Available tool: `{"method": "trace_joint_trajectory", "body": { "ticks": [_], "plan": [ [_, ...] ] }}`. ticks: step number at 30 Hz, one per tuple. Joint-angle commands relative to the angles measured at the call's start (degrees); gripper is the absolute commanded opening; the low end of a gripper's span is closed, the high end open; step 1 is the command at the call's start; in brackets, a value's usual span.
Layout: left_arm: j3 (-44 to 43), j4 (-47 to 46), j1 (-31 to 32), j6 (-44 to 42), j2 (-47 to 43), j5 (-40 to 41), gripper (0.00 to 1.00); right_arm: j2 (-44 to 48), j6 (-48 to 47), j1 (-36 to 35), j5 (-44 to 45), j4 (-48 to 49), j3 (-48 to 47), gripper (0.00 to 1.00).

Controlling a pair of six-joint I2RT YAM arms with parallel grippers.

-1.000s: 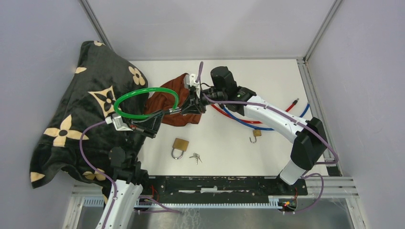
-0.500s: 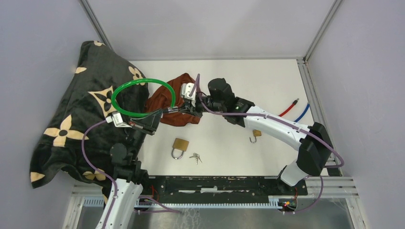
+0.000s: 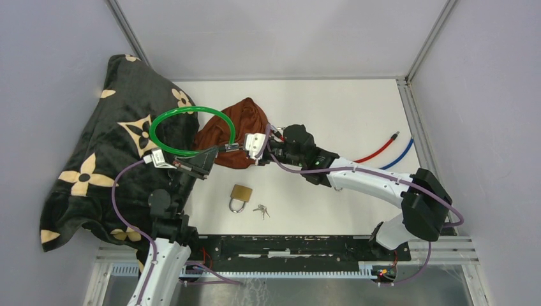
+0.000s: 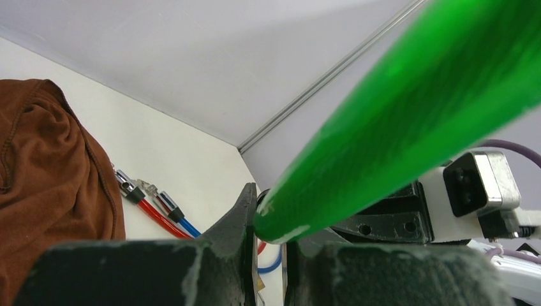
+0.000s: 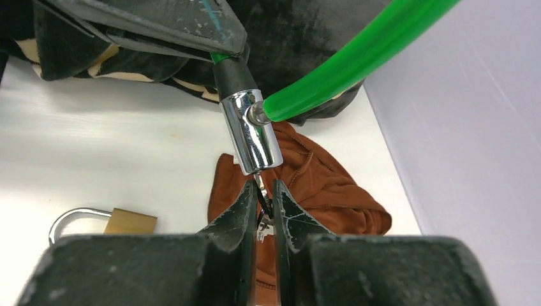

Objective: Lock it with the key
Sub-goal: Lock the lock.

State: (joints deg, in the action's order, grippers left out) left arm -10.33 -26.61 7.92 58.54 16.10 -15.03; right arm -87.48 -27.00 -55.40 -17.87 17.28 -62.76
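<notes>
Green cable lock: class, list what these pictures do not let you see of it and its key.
Key: right wrist view, blade hidden inside chrome barrel, bow pinched by right gripper.
Top view: key too small, under right gripper.
Left wrist view: blurred green cable blocks the barrel.

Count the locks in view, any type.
5. One green cable lock, held up in the left gripper; one red and one blue cable lock, on the table; one brass padlock, flat on the table beside the loose keys; one smaller padlock, mostly hidden by the right arm. The right arm may hide others.
</notes>
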Motion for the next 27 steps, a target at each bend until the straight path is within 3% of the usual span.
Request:
{"method": "trace_joint_trajectory", "body": {
  "ticks": [1, 3, 7, 9, 12, 17, 27],
  "plan": [
    [-0.6, -1.6, -0.4, 3.0, -0.1, -1.1, 0.02, 3.1, -6.4, -0.9, 0.7, 9.8, 2.7, 0.00],
    [-0.7, -2.0, -0.5, 1.7, -0.4, -1.1, 0.02, 3.3, -8.2, -0.9, 0.6, 7.7, 2.7, 0.02],
    [-1.0, -5.3, -0.7, -2.6, -1.2, -1.2, 0.02, 4.5, -9.4, -0.8, 0.3, -0.9, -0.1, 0.44],
    [-1.0, -6.5, -0.9, -3.4, -1.1, -1.3, 0.02, 5.7, -9.6, -0.8, -0.8, -3.6, -0.2, 0.59],
    [-0.7, -6.7, -0.9, -3.7, -1.2, -1.7, 0.02, 7.5, -10.2, -0.8, -0.1, -5.5, 1.1, 0.71],
    [-0.5, -6.6, -1.0, -3.6, -1.5, -2.1, 0.02, 7.8, -9.5, -0.8, 2.1, -6.0, 0.4, 0.74],
    [-0.5, -6.6, -1.2, -3.3, -1.7, -1.9, 0.02, 2.5, -7.6, -0.8, -0.5, -9.2, -5.9, 0.49]
  ]
}}
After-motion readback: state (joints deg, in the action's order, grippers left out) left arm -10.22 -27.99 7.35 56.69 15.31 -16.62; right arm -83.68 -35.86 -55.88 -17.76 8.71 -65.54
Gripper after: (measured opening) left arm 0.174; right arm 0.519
